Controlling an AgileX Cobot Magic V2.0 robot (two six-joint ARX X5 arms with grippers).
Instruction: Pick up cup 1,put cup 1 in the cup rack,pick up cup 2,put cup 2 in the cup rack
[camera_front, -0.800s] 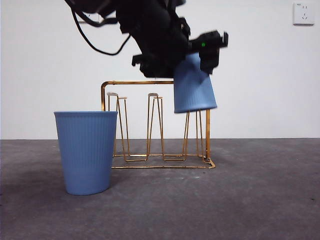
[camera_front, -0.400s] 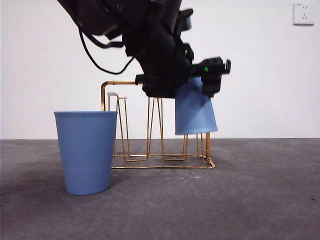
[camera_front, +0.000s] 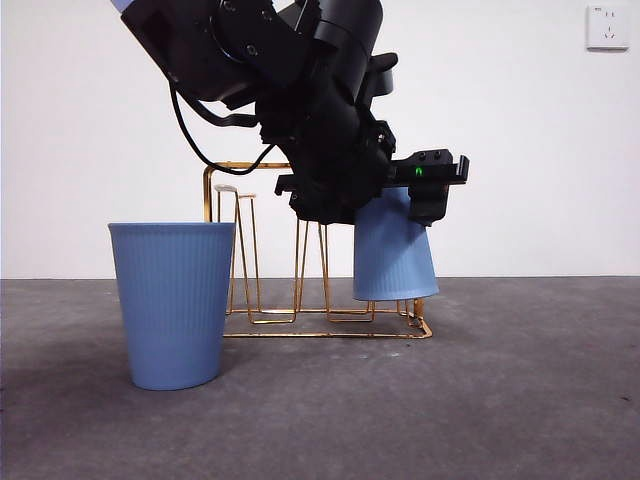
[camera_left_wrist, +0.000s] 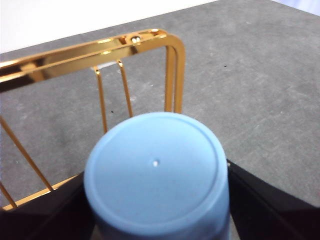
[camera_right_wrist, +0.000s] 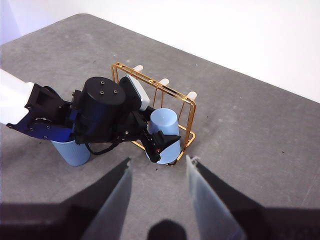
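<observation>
Cup 1 (camera_front: 394, 250), upside-down over the rack's (camera_front: 225, 168) end peg, looked light, thin and squeezable; the left claw (camera_front: 400, 205) pinched its sides near the base.

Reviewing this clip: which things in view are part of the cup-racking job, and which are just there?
Job:
- inverted cup, held by left gripper over a rack peg
- upright cup, on the table beside the rack
- rack
- right gripper, open, waiting above

Just there:
- table
- wall socket
</observation>
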